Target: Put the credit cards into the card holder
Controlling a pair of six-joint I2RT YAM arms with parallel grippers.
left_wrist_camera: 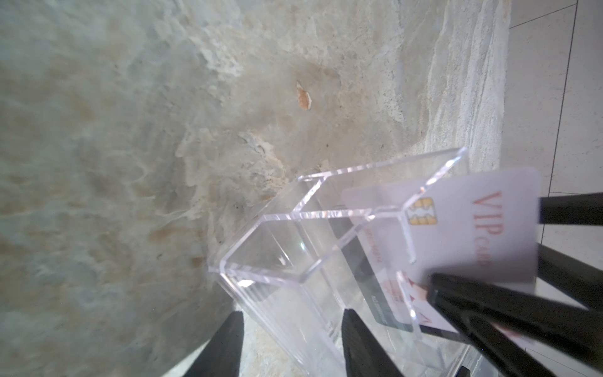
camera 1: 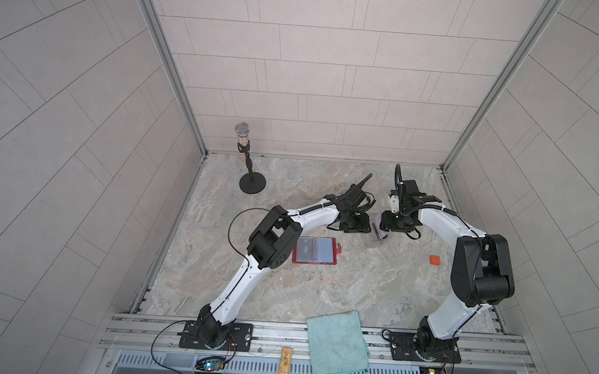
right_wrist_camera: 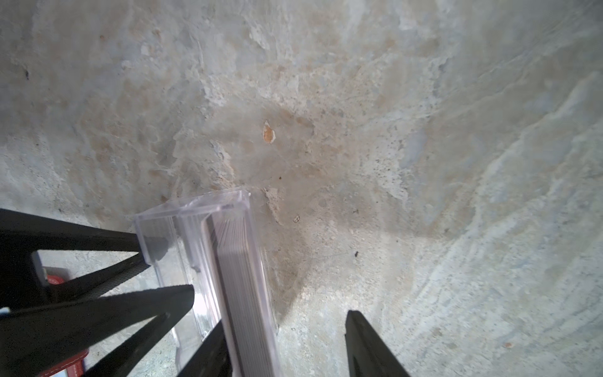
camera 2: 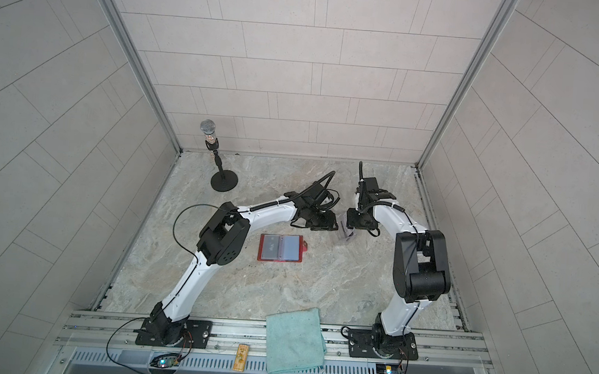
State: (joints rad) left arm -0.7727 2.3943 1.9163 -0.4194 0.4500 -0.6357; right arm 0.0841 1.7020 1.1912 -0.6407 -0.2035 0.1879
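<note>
We take the clear box (left_wrist_camera: 287,287) on the table (camera 1: 319,297) as our mark. A pale card (left_wrist_camera: 456,235) with red "VIP Card" lettering and a gold chip sticks out of the box, and a dark card (left_wrist_camera: 375,293) sits beside it inside. The left gripper (left_wrist_camera: 293,313) pinches the box's front pocket, one finger on each side. The right gripper (right_wrist_camera: 286,317) stands spread astride the box's card side, one finger against it and the other well apart. The red wallet (camera 1: 316,262) lies open and flat near the box on the left arm's side. Its clear sleeves face up, and one shows pale blue.
</note>
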